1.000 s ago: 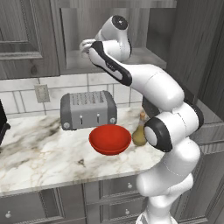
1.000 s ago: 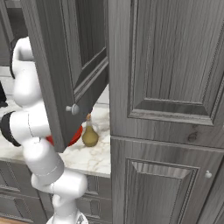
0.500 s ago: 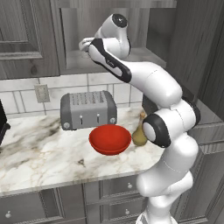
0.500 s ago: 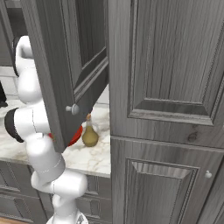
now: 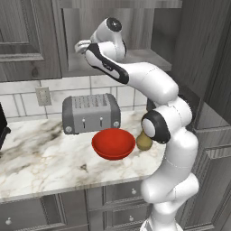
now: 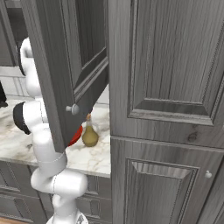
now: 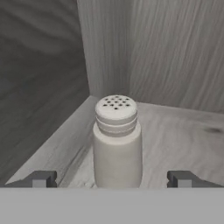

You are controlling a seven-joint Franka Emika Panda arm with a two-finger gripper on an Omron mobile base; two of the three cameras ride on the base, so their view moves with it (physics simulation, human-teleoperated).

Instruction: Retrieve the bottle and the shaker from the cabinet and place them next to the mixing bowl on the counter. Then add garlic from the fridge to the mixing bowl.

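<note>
The shaker (image 7: 117,140), a pale cylinder with a perforated cap, stands upright on the cabinet (image 5: 149,58) shelf near the back corner. My gripper (image 7: 113,179) is open, with one fingertip on either side of the shaker and neither touching it. In the left base view my hand (image 5: 83,45) reaches into the shelf niche. On the counter (image 5: 40,158) the amber bottle (image 6: 90,134) stands just right of the red mixing bowl (image 5: 113,143); my arm partly hides the bottle (image 5: 144,140) there. The garlic and the fridge are out of view.
A grey toaster (image 5: 90,113) sits behind the bowl against the tiled wall, with an outlet (image 5: 43,95) to its left. The open cabinet door (image 6: 65,65) swings out over the counter. Tall panelled cabinets (image 6: 166,109) close off the right side.
My hand has edged a little further left into the cabinet niche. The gripper stays open, and the bowl and bottle have not moved.
</note>
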